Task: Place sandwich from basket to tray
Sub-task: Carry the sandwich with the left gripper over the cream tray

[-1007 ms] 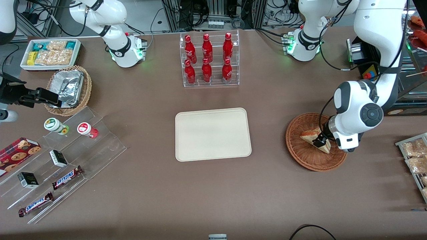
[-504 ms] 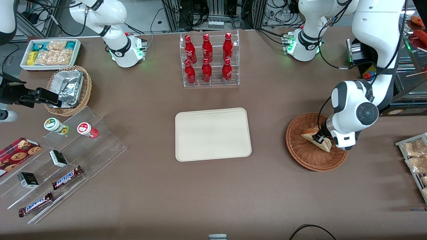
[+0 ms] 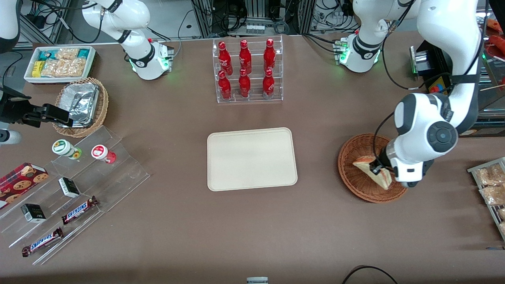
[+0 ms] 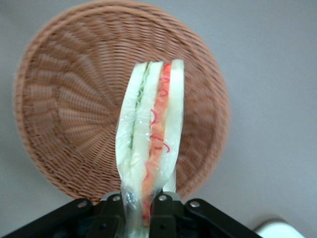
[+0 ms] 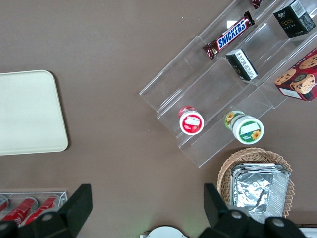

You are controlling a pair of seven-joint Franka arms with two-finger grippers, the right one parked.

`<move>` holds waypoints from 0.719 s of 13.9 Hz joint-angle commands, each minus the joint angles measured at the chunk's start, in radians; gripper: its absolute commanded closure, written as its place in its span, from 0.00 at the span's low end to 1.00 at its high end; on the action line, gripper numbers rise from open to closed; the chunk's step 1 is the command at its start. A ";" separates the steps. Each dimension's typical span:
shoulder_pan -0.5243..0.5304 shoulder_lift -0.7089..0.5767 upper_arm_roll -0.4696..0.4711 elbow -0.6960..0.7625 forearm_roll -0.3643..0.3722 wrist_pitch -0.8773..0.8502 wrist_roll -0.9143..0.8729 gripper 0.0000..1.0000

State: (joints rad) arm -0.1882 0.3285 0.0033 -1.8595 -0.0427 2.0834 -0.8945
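Observation:
The sandwich, a wrapped white-bread wedge with red and green filling, hangs lifted above the round reddish-brown woven basket. My left gripper is shut on the wedge's wide end, its black fingers pinching the wrapper from both sides. In the left wrist view the basket lies empty beneath the sandwich. The cream-beige tray rests flat in the middle of the table, bare, well apart from the basket toward the parked arm's end; its corner shows as the tray in the right wrist view.
A clear rack of red bottles stands farther from the camera than the tray. Snack packets lie at the working arm's table edge. A tan basket with foil containers, a white snack bin and acrylic steps with candy bars sit toward the parked arm's end.
The gripper has risen with the sandwich, lifting it off the basket floor; the wedge now hangs clear above the basket.

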 commanded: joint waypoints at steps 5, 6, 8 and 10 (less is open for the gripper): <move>-0.227 0.141 0.011 0.163 -0.005 -0.016 0.094 1.00; -0.261 0.162 0.011 0.184 -0.011 -0.011 0.092 1.00; -0.338 0.231 0.011 0.268 -0.011 -0.011 0.091 1.00; -0.404 0.308 0.011 0.363 -0.011 -0.011 0.077 1.00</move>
State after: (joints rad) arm -0.5279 0.5380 -0.0029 -1.6299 -0.0435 2.0876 -0.8224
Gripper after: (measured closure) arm 0.841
